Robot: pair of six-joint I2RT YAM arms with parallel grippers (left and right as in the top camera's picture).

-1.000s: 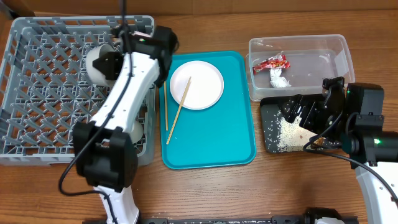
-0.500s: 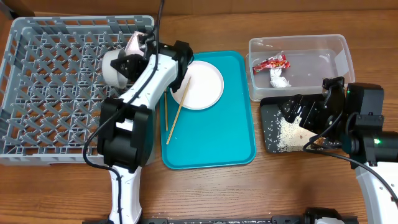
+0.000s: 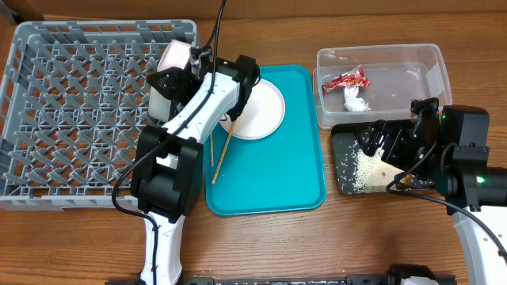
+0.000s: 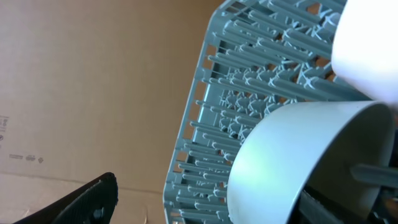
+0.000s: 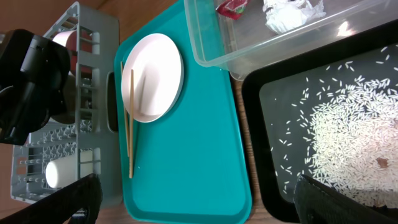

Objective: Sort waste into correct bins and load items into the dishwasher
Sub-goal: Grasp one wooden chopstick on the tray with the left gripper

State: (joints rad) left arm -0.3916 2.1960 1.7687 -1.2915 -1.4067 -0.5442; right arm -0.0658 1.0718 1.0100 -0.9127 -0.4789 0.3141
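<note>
Overhead: binning looks done, with the wrapper [image 3: 346,80] and paper wad [image 3: 354,99] in the clear tub [image 3: 412,79] and the rice [image 3: 366,168] in the black tray [image 3: 341,158]. The plate [image 3: 257,111] and chopsticks [image 3: 221,158] await on the teal tray [image 3: 293,158].
Left wrist: the bowl [image 4: 298,155] is at the left gripper [image 4: 199,193] above the rack [image 4: 236,81]; its grip is opening.
Right wrist: the right gripper [image 5: 198,186] is wide and empty.

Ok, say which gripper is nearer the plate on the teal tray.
Left. The left gripper, letting go of a white bowl at the rack's right edge, is beside the plate; the right gripper is over the black tray.
</note>
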